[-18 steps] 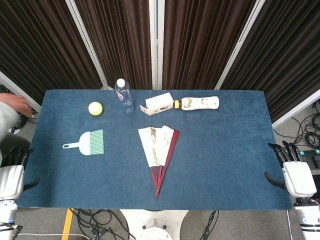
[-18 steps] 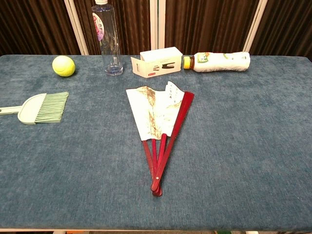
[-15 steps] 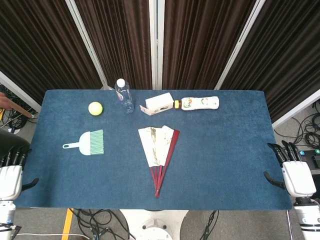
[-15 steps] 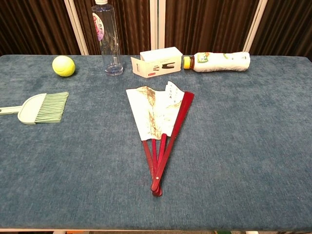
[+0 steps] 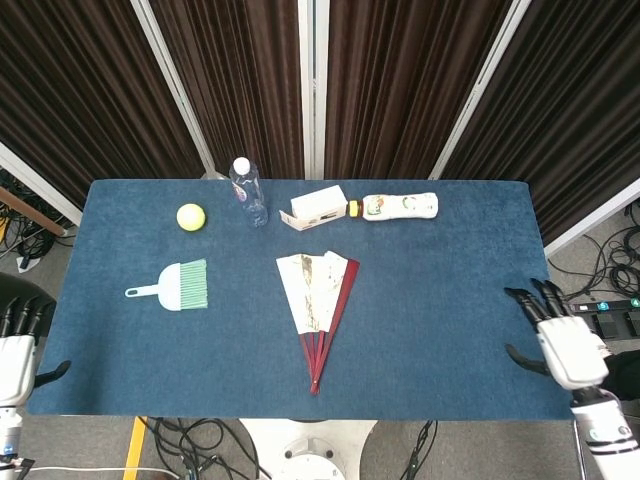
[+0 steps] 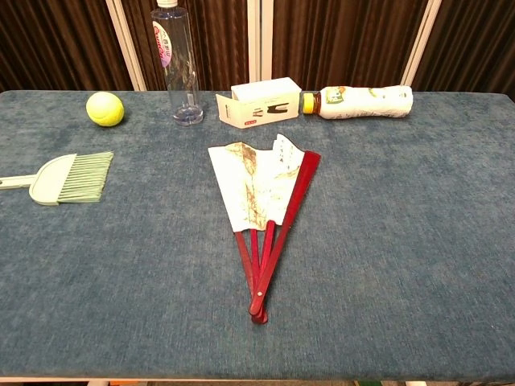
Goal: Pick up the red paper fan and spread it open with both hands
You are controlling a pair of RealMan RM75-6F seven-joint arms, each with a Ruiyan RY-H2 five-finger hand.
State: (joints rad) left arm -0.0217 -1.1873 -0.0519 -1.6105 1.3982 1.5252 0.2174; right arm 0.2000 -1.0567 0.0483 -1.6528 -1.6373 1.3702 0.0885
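Head view shows the fan [image 5: 320, 303] lying flat near the middle of the counter [image 5: 450, 300], partly spread, untouched. Its long axis runs from the pivot at the near edge up and away toward the far side, tilting slightly; the paper leaf fans out at the far end, and the red outer rib lies along its right side.

Both hands sit off the counter's near corners. The right hand [image 5: 560, 340] is at the right edge, fingers apart and holding nothing; the fan lies to its left and a little farther in. The left hand [image 5: 15, 350] is at the left edge, only partly in frame, fingers pointing up and apparently empty. By the look of it the right hand is somewhat nearer the fan, and the red rib faces its side, so it seems the likelier one to reach first; the pivot end, closest to the robot, is the part both arms can reach most easily.

Chest view shows neither hand, but gives the fan [image 6: 261, 211] closer: separate red sticks converging on the pivot, and brownish marks on the pale paper, detail the head view leaves small. Only the head view relates hands to fan.
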